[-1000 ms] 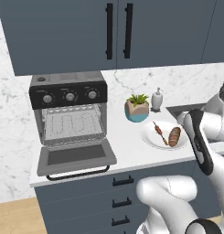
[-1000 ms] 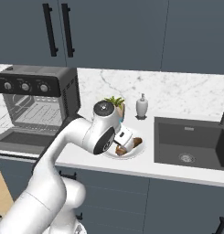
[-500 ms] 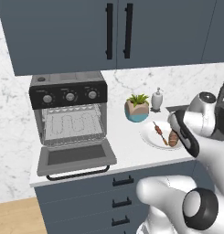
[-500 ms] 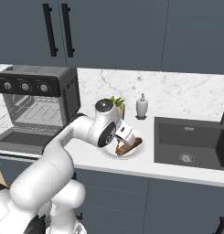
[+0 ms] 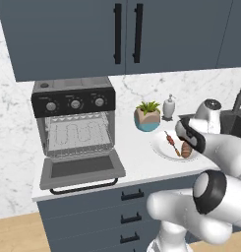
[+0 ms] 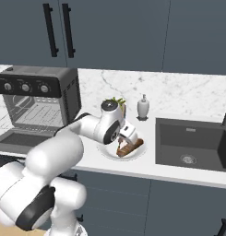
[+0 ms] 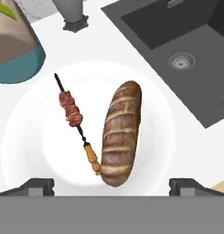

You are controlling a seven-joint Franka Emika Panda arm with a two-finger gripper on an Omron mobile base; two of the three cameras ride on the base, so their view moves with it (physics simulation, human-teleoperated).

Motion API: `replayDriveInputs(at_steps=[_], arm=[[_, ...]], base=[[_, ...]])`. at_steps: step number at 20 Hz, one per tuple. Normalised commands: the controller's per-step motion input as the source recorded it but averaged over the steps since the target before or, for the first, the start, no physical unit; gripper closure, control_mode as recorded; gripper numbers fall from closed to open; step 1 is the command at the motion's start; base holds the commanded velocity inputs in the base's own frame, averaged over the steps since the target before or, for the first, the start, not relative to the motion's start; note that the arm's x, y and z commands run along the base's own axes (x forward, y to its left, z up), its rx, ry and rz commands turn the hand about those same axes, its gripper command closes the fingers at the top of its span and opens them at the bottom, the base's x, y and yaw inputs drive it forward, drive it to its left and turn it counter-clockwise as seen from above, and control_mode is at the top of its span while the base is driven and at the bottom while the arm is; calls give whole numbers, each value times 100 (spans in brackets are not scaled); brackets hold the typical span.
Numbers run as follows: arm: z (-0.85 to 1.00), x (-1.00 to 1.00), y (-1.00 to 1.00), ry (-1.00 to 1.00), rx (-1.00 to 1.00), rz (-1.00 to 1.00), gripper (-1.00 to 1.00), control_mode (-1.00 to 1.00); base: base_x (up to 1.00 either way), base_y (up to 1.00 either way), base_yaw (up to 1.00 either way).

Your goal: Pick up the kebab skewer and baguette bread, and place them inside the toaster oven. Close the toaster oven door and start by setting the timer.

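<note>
Kebab skewer (image 7: 76,125) and baguette bread (image 7: 119,133) lie side by side on a white plate (image 7: 31,137), not yet picked up.

On the left of the counter, the toaster oven (image 5: 75,120) stands with the toaster oven door (image 5: 80,170) dropped open and the wire rack bare. Next come a small potted plant (image 5: 147,115) and a soap dispenser (image 5: 168,107), then the plate with the food, and the dark sink (image 7: 186,55) at the far right. I judge that the first pick is at hand: the gripper (image 7: 111,185) hovers above the plate, spread wide and holding nothing, its two tips standing apart to both sides of the loaf's near end. The skewer handle seems to touch this end of the loaf. The next move calls for lowering and centring on one item, so that the fingers (image 7: 38,186) close on it without pushing the other.
</note>
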Motion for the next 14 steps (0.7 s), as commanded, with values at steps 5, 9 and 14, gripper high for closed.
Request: replayDriveInputs(at_steps=[5,9,14], arm=[[-7,43,-15,2,0,0,-100,-100],[-36,43,-17,1,0,0,-100,-100],[-57,3,-10,4,0,0,-100,-100]], base=[[0,0,0],[0,0,0],[0,0,0]])
